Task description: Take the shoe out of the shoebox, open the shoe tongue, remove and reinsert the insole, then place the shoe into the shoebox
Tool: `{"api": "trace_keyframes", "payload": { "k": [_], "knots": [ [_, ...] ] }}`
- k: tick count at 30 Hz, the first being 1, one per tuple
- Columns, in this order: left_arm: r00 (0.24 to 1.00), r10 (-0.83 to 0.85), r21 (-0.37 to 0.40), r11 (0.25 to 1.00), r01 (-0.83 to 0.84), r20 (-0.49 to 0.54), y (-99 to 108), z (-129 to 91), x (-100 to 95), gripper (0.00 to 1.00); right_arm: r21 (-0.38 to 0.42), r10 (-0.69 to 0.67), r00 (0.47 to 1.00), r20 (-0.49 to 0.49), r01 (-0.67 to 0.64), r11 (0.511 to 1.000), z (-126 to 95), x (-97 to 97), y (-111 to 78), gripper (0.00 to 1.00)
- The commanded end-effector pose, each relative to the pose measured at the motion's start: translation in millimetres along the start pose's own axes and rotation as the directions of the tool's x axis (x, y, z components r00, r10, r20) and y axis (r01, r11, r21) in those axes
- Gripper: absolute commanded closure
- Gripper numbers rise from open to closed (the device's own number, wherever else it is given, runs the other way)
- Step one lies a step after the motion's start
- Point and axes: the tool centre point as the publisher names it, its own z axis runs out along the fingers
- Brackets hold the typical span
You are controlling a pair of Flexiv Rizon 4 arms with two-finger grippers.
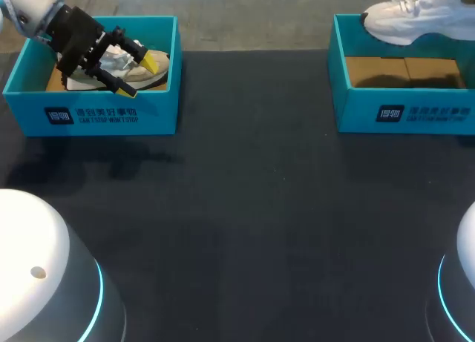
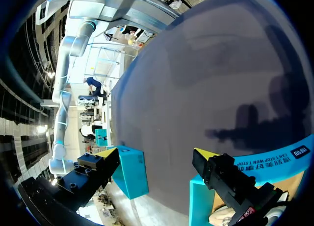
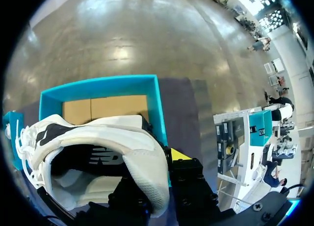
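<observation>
White shoe (image 1: pixel 415 19) above right shoebox (image 1: pixel 356 112), long axis left-right, toe leftward, heel pinched between right fingers (image 3: pixel 179 155); left fingers (image 1: pixel 154 60) spread.

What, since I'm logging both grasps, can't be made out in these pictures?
Beige shoe: head view, mostly covered by the left gripper; left wrist view, cut by the rim.
White shoe: head view, top cut by the edge.
Right gripper: right wrist view, one fingertip hidden behind the shoe's heel.

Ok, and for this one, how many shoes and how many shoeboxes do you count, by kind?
Shoes: 2 (beige shoe in the left shoebox, white shoe above the right shoebox)
Shoeboxes: 2, both teal
Total: 4
</observation>
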Motion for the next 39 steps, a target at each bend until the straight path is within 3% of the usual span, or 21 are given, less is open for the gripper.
{"api": "trace_keyframes", "payload": {
  "k": [1,39],
  "knots": [
    [1.0,0.001,0.002,1.0,-0.001,-0.003,0.2,-0.8,-0.2,0.0,-0.009,0.005,1.0,0.008,-0.005,1.0,13.0,6.3,-5.6,1.0],
    [1.0,0.001,0.002,1.0,-0.001,-0.003,0.2,-0.8,-0.2,0.0,0.027,0.027,0.999,0.024,-0.028,0.999,82.3,34.1,-14.2,1.0]
  ]
}}
